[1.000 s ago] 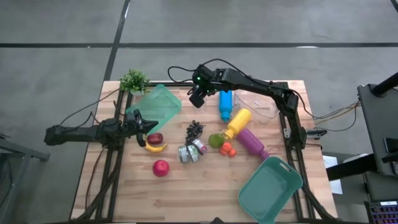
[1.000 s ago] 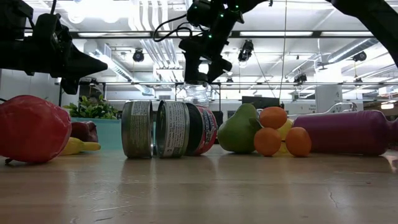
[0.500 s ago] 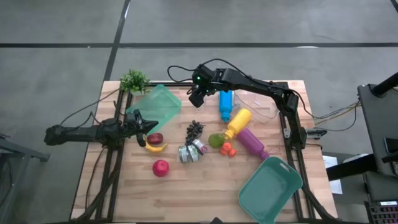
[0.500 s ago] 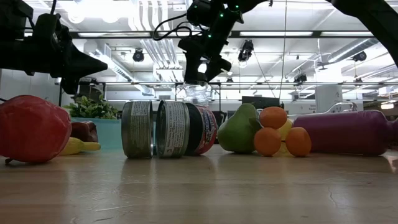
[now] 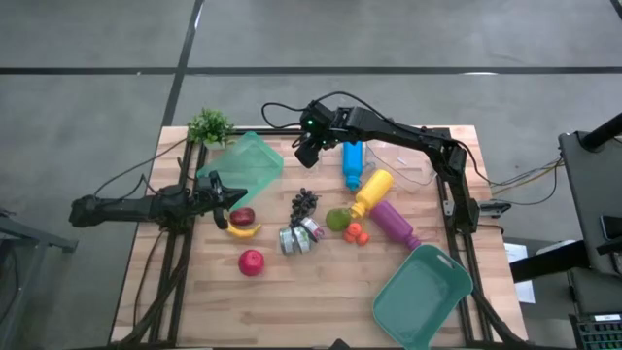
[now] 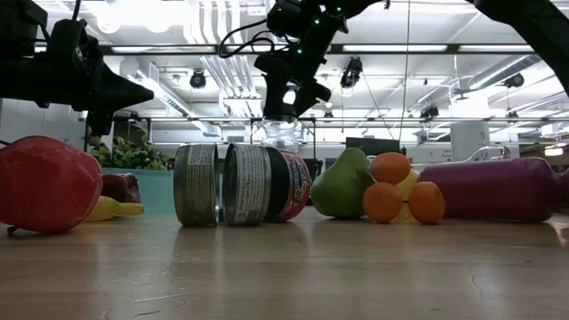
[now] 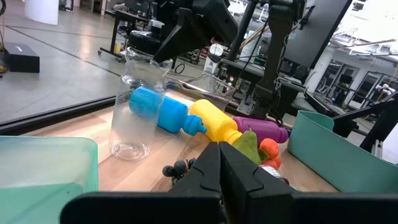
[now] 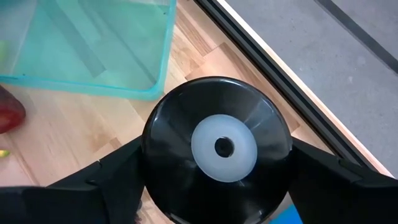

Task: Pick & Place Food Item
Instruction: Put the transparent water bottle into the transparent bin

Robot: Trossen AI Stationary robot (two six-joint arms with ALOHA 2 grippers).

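Observation:
My left gripper [image 5: 222, 197] is shut and hangs above the table, just left of a dark red apple [image 5: 242, 216] and a banana [image 5: 243, 230]; it touches nothing. My right gripper [image 5: 311, 148] is at the far side, over a clear jar [image 7: 134, 112] that stands upright on the wood. It is shut on a black round lid [image 8: 217, 149] with a white centre. Dark grapes [image 5: 304, 202], a green pear [image 5: 337, 218], small oranges [image 5: 354, 232], a red apple [image 5: 251, 262] and cans [image 5: 299, 236] lie mid-table. My right gripper pinches the black lid by its rim [image 8: 152, 155] between the two fingers [image 8: 112, 177], one on each side. It comes from above, pointing down. The lid still sits flat on the jar's mouth [image 6: 283, 129].
A blue bottle [image 5: 352, 163], a yellow bottle [image 5: 372, 192] and a purple bottle [image 5: 395, 224] lie right of centre. One teal bin [image 5: 243, 165] sits at the far left, another [image 5: 423, 295] at the near right corner. A small plant [image 5: 209, 124] stands at the far left corner.

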